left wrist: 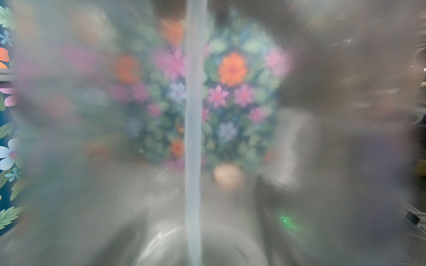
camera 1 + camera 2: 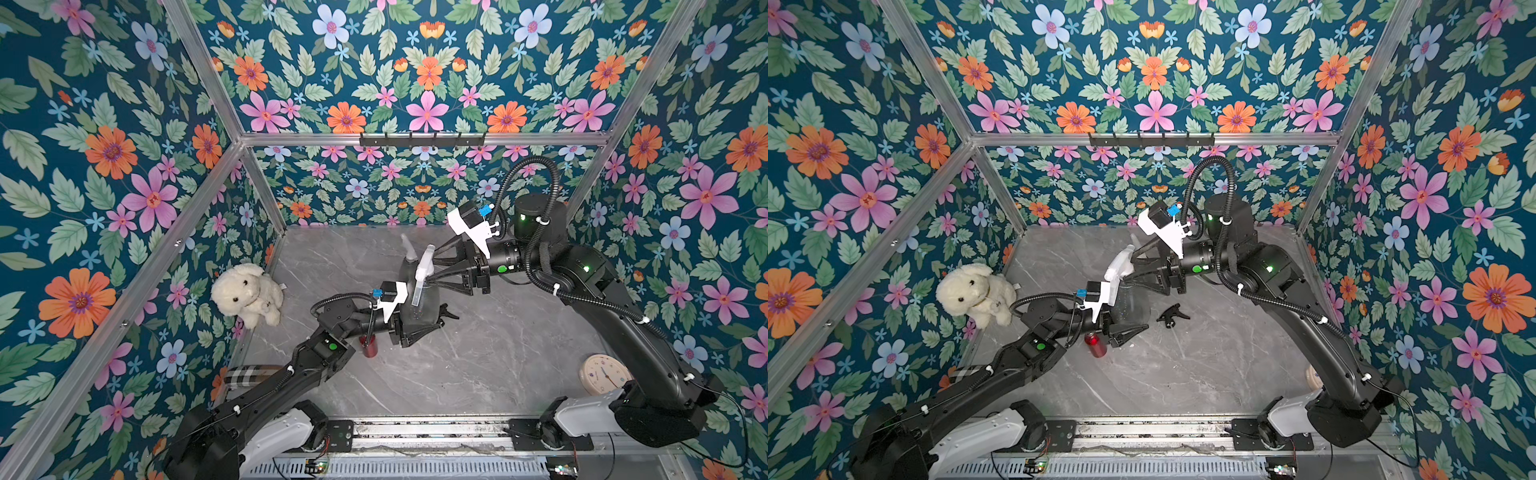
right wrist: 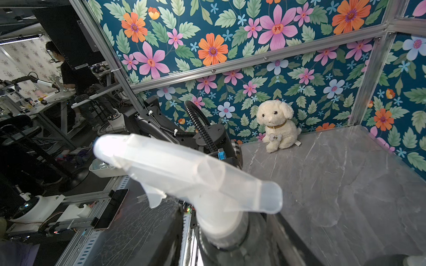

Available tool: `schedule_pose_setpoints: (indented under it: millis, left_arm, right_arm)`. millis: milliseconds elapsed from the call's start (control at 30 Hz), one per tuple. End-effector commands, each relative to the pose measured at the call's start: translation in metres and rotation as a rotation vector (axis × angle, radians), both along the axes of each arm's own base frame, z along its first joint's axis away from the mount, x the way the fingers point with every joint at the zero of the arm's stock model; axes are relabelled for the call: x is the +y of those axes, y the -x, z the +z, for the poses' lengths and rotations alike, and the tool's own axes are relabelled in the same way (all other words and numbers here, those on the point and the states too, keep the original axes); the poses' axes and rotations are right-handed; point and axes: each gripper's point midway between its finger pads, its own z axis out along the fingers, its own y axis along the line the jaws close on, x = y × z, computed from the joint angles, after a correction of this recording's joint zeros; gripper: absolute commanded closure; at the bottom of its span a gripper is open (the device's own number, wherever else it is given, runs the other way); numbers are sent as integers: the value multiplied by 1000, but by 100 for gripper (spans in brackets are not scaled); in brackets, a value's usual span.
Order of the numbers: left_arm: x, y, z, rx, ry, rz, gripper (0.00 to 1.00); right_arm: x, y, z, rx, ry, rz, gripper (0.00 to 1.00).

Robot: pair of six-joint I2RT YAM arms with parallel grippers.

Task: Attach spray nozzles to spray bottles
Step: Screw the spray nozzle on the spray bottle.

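The grey marble-look tabletop (image 2: 478, 365) is carrying everything but the bottle and nozzle at the grippers, smooth and faintly veined. Near the middle of a top view the smoky-grey bottle (image 2: 430, 305) is being held upright. It is translucent plastic with a conical shoulder, and its long axis is pointing up toward the camera. Just above it in the frame, a second grey bottle (image 2: 404, 272) appears to be wearing its own pale sprayer already.

The left gripper (image 2: 417, 322) is reaching in from the lower left of the frame and clamping the first bottle's round body low down. The right gripper (image 2: 433, 270) is reaching in level from the right, across that upright axis, and is sitting nearer the neck. Its jaws are straddling the whitish nozzle (image 2: 424, 266), a milky, semi-clear trigger head whose collar is resting on the neck. I cannot tell whether they are pinching the collar or standing just off it. The coming move is probably a twist of that collar about the bottle's axis.

The red bottle (image 2: 369, 347), slim and glossy, is standing below the left wrist. The black nozzle (image 2: 1173, 314) is lying on its side to the right of the held bottle. The thin pale dip tube (image 1: 193, 115) is hanging straight down inside the grey bottle.
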Motion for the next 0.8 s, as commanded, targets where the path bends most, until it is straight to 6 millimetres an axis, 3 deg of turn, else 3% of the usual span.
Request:
schedule_pose_setpoints:
  millis: [0,167,500,767]
  left_arm:
    - [0,3,10,-34,27,-19,100]
    - [-2,1,7,-25,20,-17,100]
    - [-2,-7,6,-15,22,22,100]
    - [10,-33,14,-18,60,211,100]
  right_arm:
    - [2,3,7,-24,-30,30,46]
    - [4,2,6,-13,-31,33,48]
    - [7,-3,-2,-11,-21,-22,73]
    - [16,-12,-22,-13,36,-168,80]
